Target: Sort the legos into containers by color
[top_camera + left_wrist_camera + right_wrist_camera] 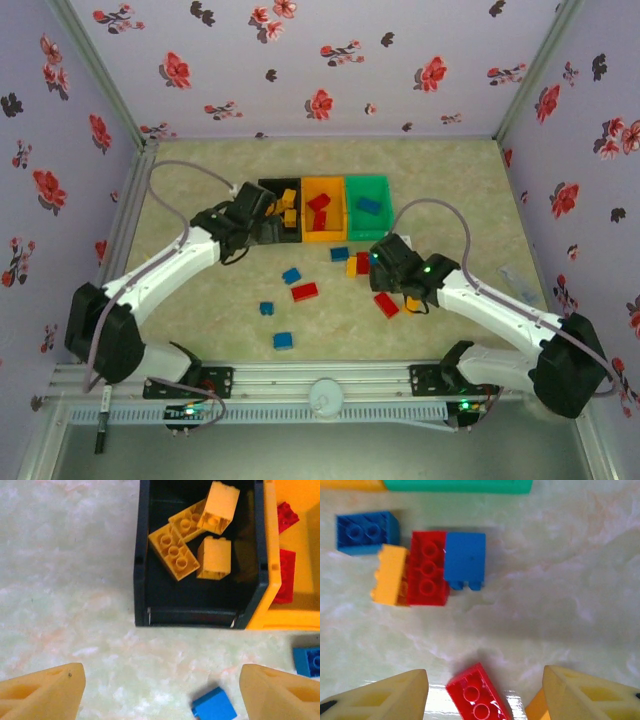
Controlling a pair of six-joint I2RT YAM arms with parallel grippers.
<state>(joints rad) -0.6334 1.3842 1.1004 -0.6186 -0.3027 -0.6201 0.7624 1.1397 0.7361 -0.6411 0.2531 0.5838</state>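
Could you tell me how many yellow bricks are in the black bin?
4 in the black bin: one flat brick at left, another behind it, one upended beside it, one farthest back. Others may be hidden.

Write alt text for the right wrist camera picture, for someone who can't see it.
The open right gripper straddles a red brick lying on the pale table. Farther off, a yellow brick, a second red brick and a blue brick sit pressed side by side, with another blue brick apart at upper left, below the orange bin.

Legos (426,567) glossy plastic; table (570,580) smooth, marbled sheen.
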